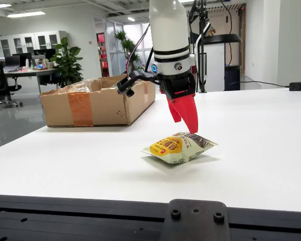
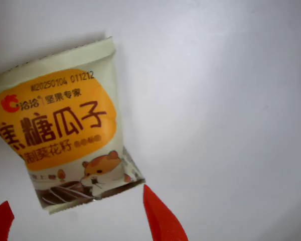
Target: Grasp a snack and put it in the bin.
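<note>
snack [image 1: 179, 147] on table [image 1: 261, 150] | box [image 1: 98, 100] behind-left | gripper [image 1: 186, 116] above snack

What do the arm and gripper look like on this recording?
The arm is a glossy white cylinder with black bands and a small blue-lit ring near the wrist. A black bracket sticks out sideways, with red and black cables running up. The gripper has pointed, bright red fingers.

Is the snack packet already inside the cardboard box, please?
No, the snack packet lies on the white table, apart from the cardboard box.
</note>
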### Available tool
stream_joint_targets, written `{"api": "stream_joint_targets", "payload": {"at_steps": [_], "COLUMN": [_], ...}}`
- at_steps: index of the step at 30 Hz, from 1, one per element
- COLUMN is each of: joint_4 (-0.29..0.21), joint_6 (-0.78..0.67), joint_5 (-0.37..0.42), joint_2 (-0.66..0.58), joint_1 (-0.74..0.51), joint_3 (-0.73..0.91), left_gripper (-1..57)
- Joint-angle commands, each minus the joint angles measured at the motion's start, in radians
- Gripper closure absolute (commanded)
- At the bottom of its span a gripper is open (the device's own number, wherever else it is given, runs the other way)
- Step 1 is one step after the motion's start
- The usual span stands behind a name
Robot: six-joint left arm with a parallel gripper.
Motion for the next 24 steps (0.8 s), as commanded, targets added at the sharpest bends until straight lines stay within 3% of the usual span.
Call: {"api": "stream_joint_targets", "payload": {"at_steps": [1, 24], "joint_4": [0.008, 0.004], "joint_6": [0.004, 0.004], "joint_5": [0.001, 0.002], "joint_2": [0.014, 0.053], "joint_1": [0.010, -0.003], "joint_3": [-0.010, 0.047], "left_gripper": [6.9, 8.0]}}
